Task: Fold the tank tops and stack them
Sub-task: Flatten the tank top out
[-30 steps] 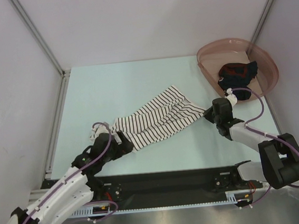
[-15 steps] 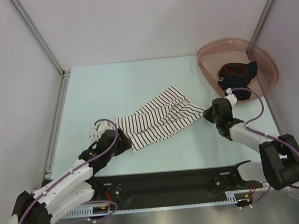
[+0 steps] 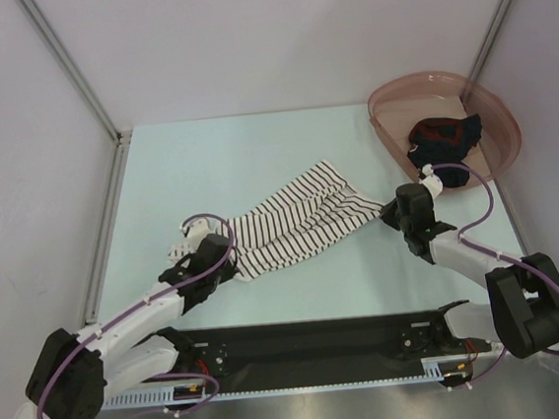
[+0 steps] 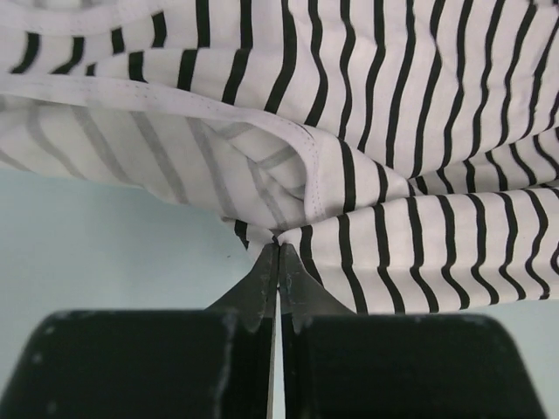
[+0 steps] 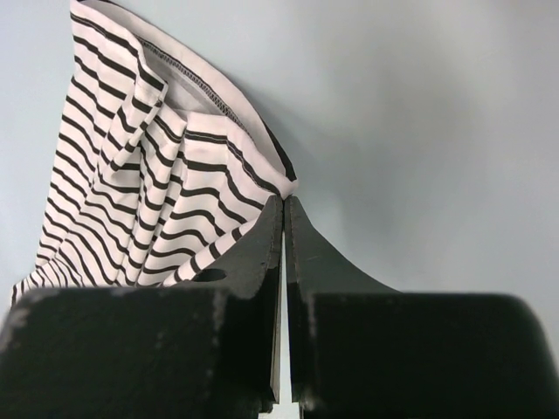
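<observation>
The white tank top with thin black stripes (image 3: 295, 218) lies spread and rumpled in the middle of the pale table. My left gripper (image 3: 234, 272) is at its near left edge. In the left wrist view the gripper (image 4: 278, 250) is shut, pinching a fold of the striped cloth (image 4: 393, 131). My right gripper (image 3: 386, 214) is at the cloth's right corner; the right wrist view shows the gripper (image 5: 286, 202) shut on the tip of the striped top (image 5: 131, 175). The dark tank top with red parts (image 3: 445, 139) lies bunched inside the basin.
The pink translucent basin (image 3: 387, 132) stands at the back right, tilted against the frame post. Grey walls and metal rails (image 3: 104, 236) close off the table on the left, back and right. A black bar (image 3: 322, 339) runs between the arm bases.
My left arm has reached forward to the striped top's near left edge, and its gripper has gone from open to shut on the cloth. The right arm has not moved.
</observation>
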`<state>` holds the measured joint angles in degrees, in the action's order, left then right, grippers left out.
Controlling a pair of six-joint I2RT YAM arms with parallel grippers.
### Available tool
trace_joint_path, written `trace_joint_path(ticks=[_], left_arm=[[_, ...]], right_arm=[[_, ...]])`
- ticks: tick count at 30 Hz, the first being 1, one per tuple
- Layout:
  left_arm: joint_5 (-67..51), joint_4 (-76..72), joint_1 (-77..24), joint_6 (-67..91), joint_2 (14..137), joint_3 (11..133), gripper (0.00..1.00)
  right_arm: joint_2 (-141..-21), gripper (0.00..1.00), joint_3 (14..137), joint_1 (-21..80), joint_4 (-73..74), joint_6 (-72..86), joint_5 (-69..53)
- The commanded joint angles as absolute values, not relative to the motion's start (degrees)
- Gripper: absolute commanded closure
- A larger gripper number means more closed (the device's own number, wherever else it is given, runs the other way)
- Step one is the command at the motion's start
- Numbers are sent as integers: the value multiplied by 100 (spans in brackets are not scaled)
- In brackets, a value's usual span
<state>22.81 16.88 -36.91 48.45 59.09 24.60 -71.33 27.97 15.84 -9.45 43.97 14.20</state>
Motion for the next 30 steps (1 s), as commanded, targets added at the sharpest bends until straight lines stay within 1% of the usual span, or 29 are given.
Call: trace_joint_path(ticks=[1,9,13,18,23,25,26,27,28,30], left_arm=[[2891,2143,-3718,4571,5512,2935,100],[2829,2987,-3709,4140,5563,3874,99],[3084,3111,-3683,3982,6071,4341,99],[3112,3015,-3437,3674,6731,4886,99],[2523,2690,-2823,3367,7303,5167,100],[2417,2549,-2742,3287,7479,5247,98],[2373,2549,-2716,3226,7540,5351,95],[2347,2558,-2716,3182,7680,5396,71],[2321,2584,-2725,3164,7725,5440,50],[2259,2628,-2716,3181,7717,5432,21]], right_arm=[[-7005,100,2891,1626,-967,4342,1705],[-7022,100,2979,1784,-888,4280,1951],[-7040,100,3006,1828,-844,4271,2030],[-7058,100,3032,1846,-809,4254,2083],[-7128,100,3067,1863,-782,4263,2118],[-7163,100,3094,1855,-765,4263,2136],[-7180,100,3102,1863,-756,4263,2127],[-7189,100,3111,1863,-747,4263,2127],[-7207,100,3111,1863,-747,4263,2144],[-7216,100,3129,1872,-729,4271,2145]])
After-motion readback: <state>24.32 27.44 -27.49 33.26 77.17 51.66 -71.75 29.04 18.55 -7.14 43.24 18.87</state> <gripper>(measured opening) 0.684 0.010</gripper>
